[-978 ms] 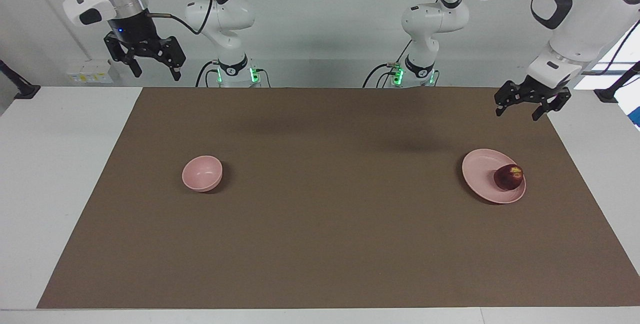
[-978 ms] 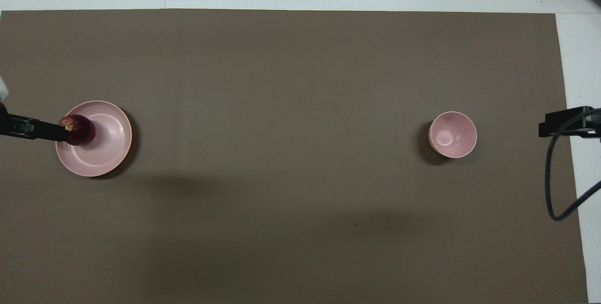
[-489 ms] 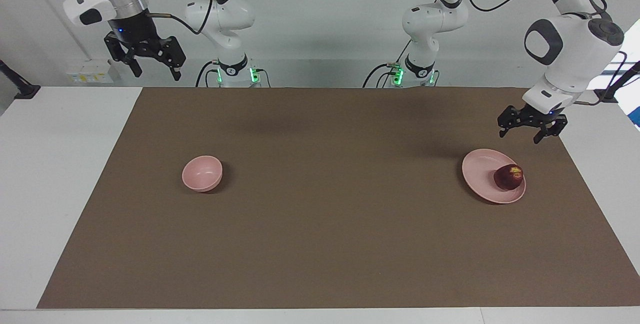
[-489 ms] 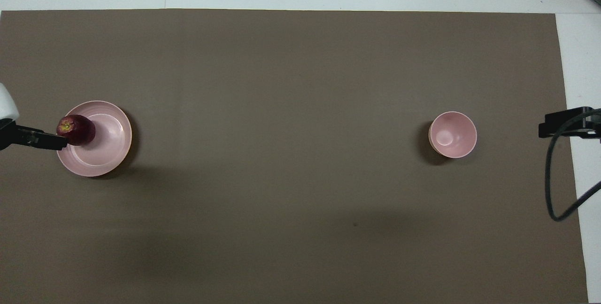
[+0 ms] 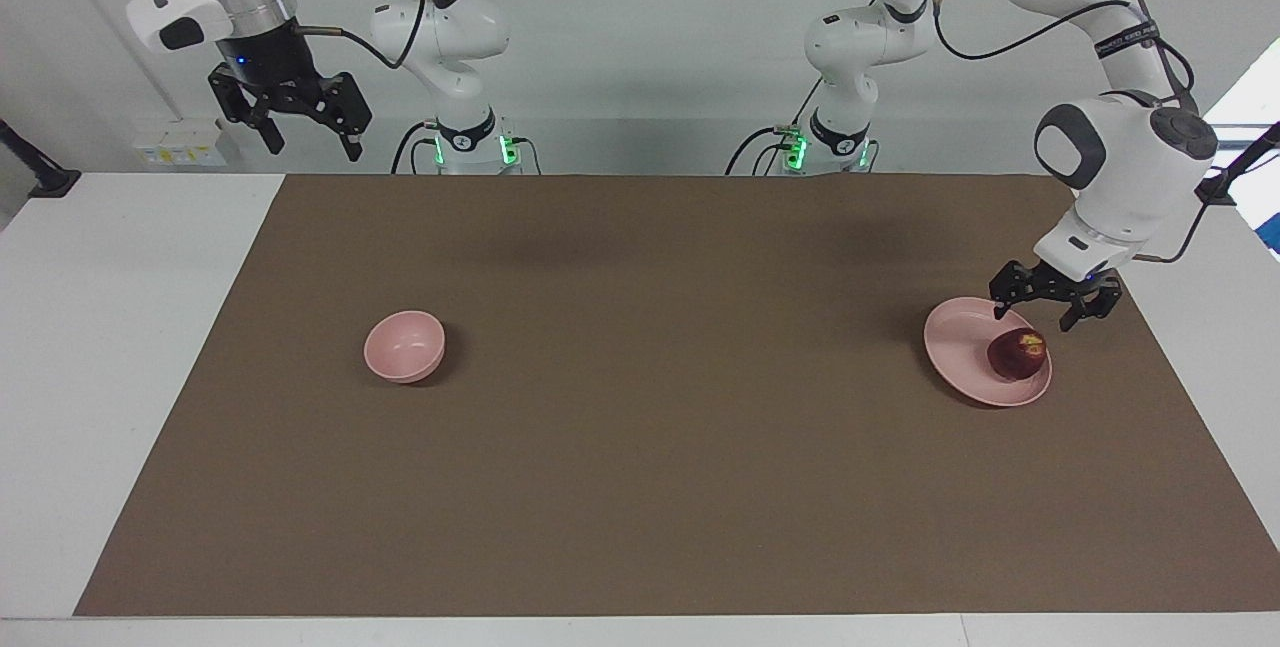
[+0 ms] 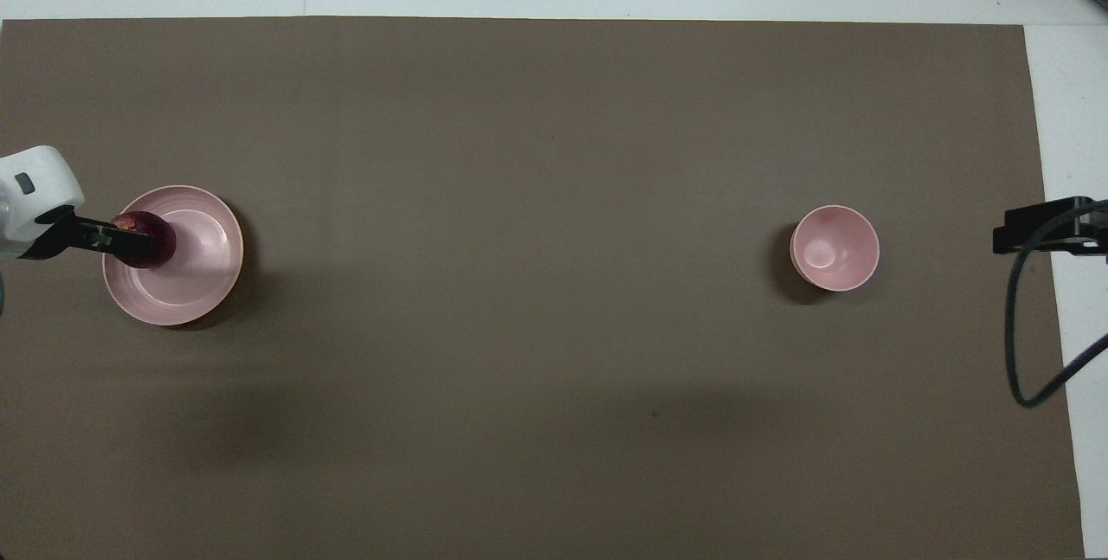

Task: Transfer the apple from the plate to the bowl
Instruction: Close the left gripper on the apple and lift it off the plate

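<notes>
The dark red apple [image 5: 1018, 354] [image 6: 154, 241] lies on the wide pale pink plate [image 5: 962, 342] [image 6: 195, 257] toward the left arm's end of the table. My left gripper [image 5: 1034, 319] [image 6: 121, 235] is open and hangs just above the apple and the plate's rim, apart from the apple. The small deep pink bowl [image 5: 404, 346] [image 6: 834, 247] stands empty toward the right arm's end. My right gripper [image 5: 310, 139] is open and waits high above the table's edge at its own end; only its edge shows in the overhead view [image 6: 1039, 228].
A brown mat [image 5: 640, 427] covers most of the white table [image 5: 120, 327]. A black cable [image 6: 1017, 352] loops down by the right gripper in the overhead view.
My left gripper has come down from higher up to just above the apple on the plate. The apple, plate, bowl and right arm have not moved.
</notes>
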